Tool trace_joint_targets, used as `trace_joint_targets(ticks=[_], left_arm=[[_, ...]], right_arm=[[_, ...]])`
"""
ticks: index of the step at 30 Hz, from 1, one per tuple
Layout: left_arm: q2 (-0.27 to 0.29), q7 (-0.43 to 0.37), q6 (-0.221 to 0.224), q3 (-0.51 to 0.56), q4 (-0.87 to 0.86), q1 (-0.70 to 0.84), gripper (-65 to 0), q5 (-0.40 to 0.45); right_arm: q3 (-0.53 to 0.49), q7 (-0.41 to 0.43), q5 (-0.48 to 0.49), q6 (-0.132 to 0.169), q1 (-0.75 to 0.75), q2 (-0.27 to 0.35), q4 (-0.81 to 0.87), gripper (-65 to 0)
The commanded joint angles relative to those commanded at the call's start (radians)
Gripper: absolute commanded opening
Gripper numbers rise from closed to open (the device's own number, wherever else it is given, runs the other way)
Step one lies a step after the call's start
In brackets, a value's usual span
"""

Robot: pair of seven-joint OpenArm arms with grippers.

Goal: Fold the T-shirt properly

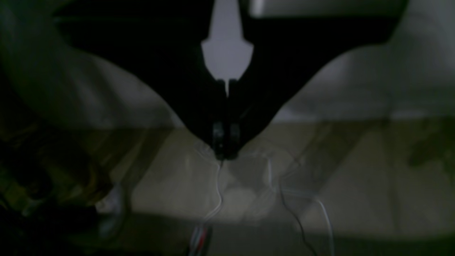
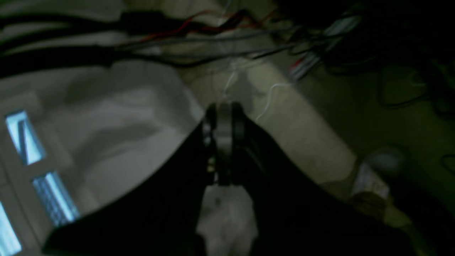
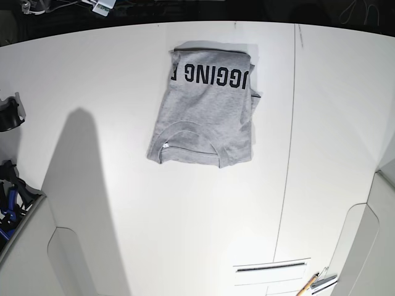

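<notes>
The T-shirt (image 3: 203, 114) lies on the white table (image 3: 111, 80), folded into a rough rectangle with the sleeves tucked in. Its ribbed neck faces the near side and black lettering runs across the far part. No arm or gripper appears in the base view. In the dim left wrist view, my left gripper (image 1: 225, 144) is shut with nothing between its dark fingers. My right gripper (image 2: 224, 117) is also shut and empty in the right wrist view. Both hang off the table over a pale floor with cables, and neither wrist view shows the shirt.
A seam (image 3: 289, 154) runs down the table to the right of the shirt. Dark gear (image 3: 9, 117) sits at the left edge and a pencil (image 3: 307, 286) lies near the bottom right. A tangle of cables (image 2: 213, 39) crosses the right wrist view.
</notes>
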Motion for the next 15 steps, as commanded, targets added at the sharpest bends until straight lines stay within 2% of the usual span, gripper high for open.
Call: trace_joint_targets(ticks=[3, 6, 8, 11, 12, 15], left_arm=[[0.000, -0.068, 0.000, 0.129, -0.082, -0.026, -65.0, 0.105], [0.000, -0.068, 0.000, 0.230, -0.177, -0.087, -65.0, 0.115], [0.000, -0.088, 0.000, 0.287, -0.239, -0.140, -65.0, 0.116], [0.001, -0.216, 0.000, 0.359, -0.328, -0.225, -65.0, 0.147], [0.000, -0.250, 0.021, 0.386, -0.353, -0.257, -65.0, 0.175], [0.000, -0.282, 0.199, 0.481, -0.436, -0.360, -65.0, 0.220]], right_arm=[[-0.099, 0.013, -0.069, 0.000, 0.001, 0.002, -0.044, -65.0], [-0.185, 0.049, -0.158, 0.000, 0.001, 0.002, -0.101, -65.0], [-0.231, 0.109, -0.235, -0.003, 0.003, 0.003, -0.155, -65.0], [-0.280, 0.225, -0.343, -0.003, 0.019, 0.002, -0.259, -65.0], [-0.293, 0.258, -0.366, -0.003, 0.032, 0.002, -0.297, -65.0], [-0.328, 0.320, -0.408, -0.003, 0.088, 0.002, -0.422, -65.0]])
